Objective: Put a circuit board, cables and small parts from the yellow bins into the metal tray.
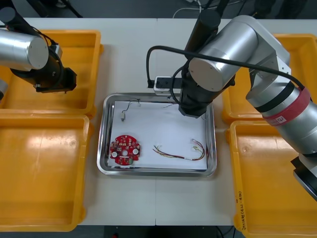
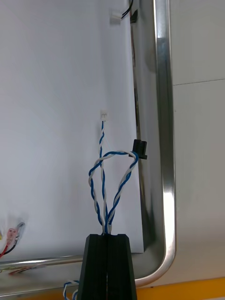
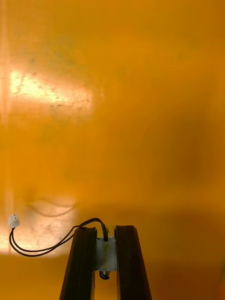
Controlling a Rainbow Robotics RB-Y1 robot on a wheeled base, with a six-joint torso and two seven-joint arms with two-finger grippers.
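My right claw (image 2: 107,235) is closed tight on the twisted blue and white cable (image 2: 102,187), its two fingers nearly together with only the thin strands between them. It hangs over the white inside of the metal tray (image 2: 165,140), at the far right corner. Here is my first worry: the loop with its black plug (image 2: 138,148) is just beside the tray's wall, and another piece of the same cable shows behind my fingers, toward the rim. If I let go here, I think one end can land on the rim or outside on the table (image 2: 197,140). The strands can also stick between the fingers when they part.

My left claw (image 3: 106,230) is over the far left yellow bin (image 3: 117,93), clamped on a small metal part (image 3: 106,253), fingers apart by its width. Its black cable (image 3: 42,247) with a white plug (image 3: 14,220) hangs loose to the side. This can catch on the bin's wall during the carry, and the hold looks small, so the part may slip.

The red circuit board (image 1: 124,150) and the red and yellow cable (image 1: 181,151) lie in the tray, apart from this corner.
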